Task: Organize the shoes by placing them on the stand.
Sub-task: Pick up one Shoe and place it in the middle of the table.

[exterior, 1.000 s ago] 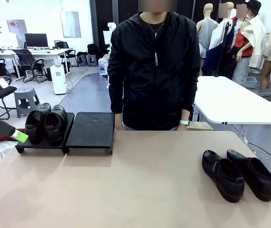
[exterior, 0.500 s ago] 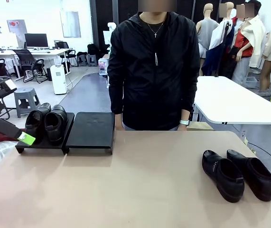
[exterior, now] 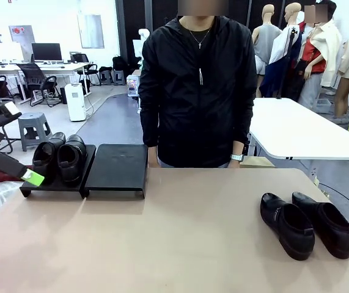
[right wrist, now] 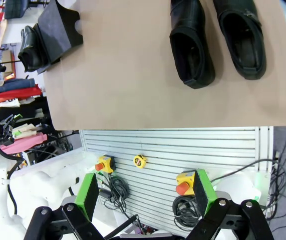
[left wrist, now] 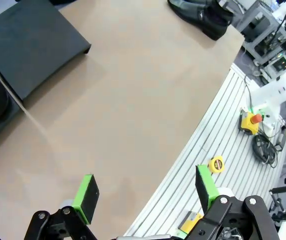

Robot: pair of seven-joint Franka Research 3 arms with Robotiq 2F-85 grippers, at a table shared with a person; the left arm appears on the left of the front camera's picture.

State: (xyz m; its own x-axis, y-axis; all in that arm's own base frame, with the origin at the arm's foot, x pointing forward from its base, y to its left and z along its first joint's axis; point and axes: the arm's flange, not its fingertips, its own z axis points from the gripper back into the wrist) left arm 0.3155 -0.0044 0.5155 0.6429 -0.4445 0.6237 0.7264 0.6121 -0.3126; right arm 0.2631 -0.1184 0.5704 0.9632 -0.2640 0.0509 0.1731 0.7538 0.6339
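Two shoes (exterior: 60, 160) are parked side by side on the left panel of the stand (exterior: 116, 171); the panel to their right is bare. The other two shoes (exterior: 308, 224) lie on the bench (exterior: 180, 244) well to the right of the stand, close together and angled rather than square to it.

Left jaws: spread wide, holding nothing, hovering high up, well back from the stand on the near side. Right jaws: also wide and empty, up high and back from the bench, well right of the stand, looking down on the loose pair.

Now, the hazards. The left jaws are well away from the parked shoes, but a careless swing could nudge one off its slanted panel or shove the whole stand. Over at the loose pair, the two lie so close that a finger coming down between them has little room. It could clip the neighbour, push both along, or close on two at once.

The leather looks smooth and the uppers soft, so a pinch on the rim could slip or fold. The carry to the stand is also a long one, plenty of time for a poor grip to let go.

Landing matters too. A shoe set across the seam between the panels, or over the low front lip, will probably tip or slide. And the person (exterior: 198, 85) stands right behind the stand, so an overshoot heads their way.
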